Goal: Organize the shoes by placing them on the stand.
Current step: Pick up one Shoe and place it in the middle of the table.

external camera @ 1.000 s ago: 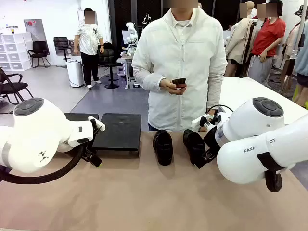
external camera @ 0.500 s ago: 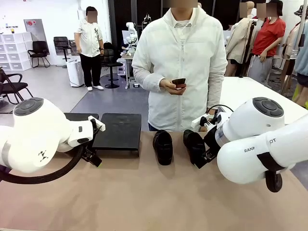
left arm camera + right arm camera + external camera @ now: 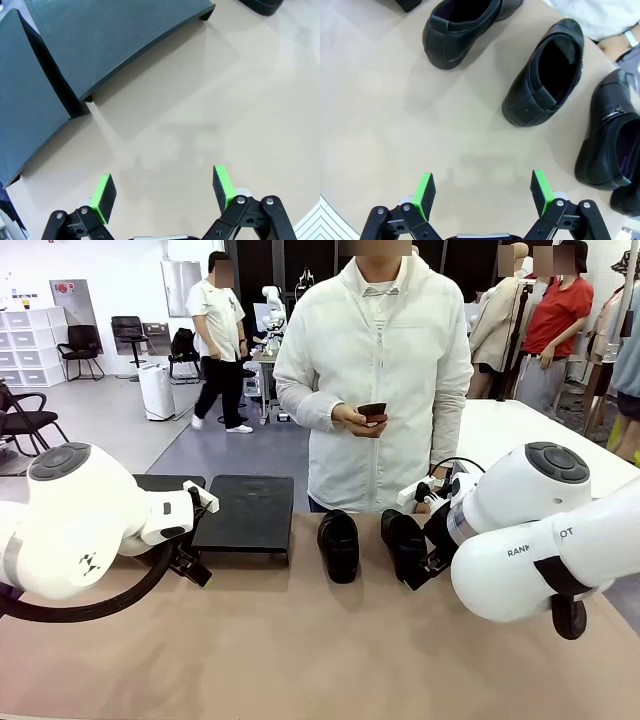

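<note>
Black shoes lie on the tan table; one shoe [image 3: 339, 544] sits at the middle and a second shoe [image 3: 404, 543] just right of it. From the right wrist I see the same pair [image 3: 461, 31] [image 3: 546, 72] and a third shoe [image 3: 609, 135] at the right edge. The stand [image 3: 243, 510] is a low black rack at the far left of the table, its two panels [image 3: 115, 35] empty. My left gripper [image 3: 162, 189] is open above bare table near the stand's front edge. My right gripper [image 3: 482, 192] is open above bare table, short of the shoes.
A person in a white jacket [image 3: 375, 380] stands at the far side behind the shoes, holding a small dark object [image 3: 372, 414] in one hand. My arms' large white bodies [image 3: 75, 525] [image 3: 545, 540] flank the table's near half. Other people stand farther back.
Neither arm nor any shoe has moved. Only a person in the background has walked to the right.
</note>
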You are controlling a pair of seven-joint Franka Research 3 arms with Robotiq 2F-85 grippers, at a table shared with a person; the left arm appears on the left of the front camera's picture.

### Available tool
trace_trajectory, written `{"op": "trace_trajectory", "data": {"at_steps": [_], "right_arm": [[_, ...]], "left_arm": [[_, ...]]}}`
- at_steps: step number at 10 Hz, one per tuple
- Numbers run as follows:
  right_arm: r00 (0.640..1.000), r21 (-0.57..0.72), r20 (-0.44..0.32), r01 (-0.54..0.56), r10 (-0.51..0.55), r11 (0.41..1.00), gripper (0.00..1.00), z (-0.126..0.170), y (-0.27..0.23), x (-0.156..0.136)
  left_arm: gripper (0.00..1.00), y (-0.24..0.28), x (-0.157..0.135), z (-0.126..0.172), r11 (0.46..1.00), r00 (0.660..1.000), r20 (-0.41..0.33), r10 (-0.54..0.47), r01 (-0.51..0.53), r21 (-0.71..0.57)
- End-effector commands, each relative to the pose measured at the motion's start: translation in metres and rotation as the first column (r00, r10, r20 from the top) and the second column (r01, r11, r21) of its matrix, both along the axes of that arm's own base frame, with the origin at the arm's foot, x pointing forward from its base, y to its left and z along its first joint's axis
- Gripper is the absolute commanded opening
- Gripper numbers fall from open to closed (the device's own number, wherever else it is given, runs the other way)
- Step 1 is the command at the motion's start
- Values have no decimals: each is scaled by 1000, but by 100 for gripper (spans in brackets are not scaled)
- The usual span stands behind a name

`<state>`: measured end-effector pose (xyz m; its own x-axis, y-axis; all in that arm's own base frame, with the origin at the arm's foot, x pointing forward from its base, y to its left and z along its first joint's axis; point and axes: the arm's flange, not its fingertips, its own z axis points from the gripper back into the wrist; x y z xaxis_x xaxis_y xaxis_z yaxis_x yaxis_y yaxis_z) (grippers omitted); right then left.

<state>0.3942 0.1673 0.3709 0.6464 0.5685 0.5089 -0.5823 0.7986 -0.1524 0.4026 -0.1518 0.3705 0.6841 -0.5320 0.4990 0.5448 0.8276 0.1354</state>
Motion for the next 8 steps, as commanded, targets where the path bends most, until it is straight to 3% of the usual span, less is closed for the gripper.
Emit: {"op": "trace_trajectory", "data": {"at_steps": [1,5,6,7,8], "right_arm": [[1000,0,0,0,0,1000,100,0,0,0],[1000,0,0,0,0,1000,100,0,0,0],[994,-21,-104,10,-13,1000,100,6,0,-6],[984,-42,-178,-5,-2,999,100,19,-3,-22],[982,-100,-185,22,-40,995,100,36,-7,-39]], "left_arm": [[100,0,0,0,1000,1000,0,0,0,0],[100,0,0,0,1000,1000,0,0,0,0],[100,0,0,0,1000,1000,0,0,0,0],[100,-7,-17,14,1000,996,-89,8,-9,-11],[100,-6,-33,31,999,982,-188,5,-11,-33]]}}
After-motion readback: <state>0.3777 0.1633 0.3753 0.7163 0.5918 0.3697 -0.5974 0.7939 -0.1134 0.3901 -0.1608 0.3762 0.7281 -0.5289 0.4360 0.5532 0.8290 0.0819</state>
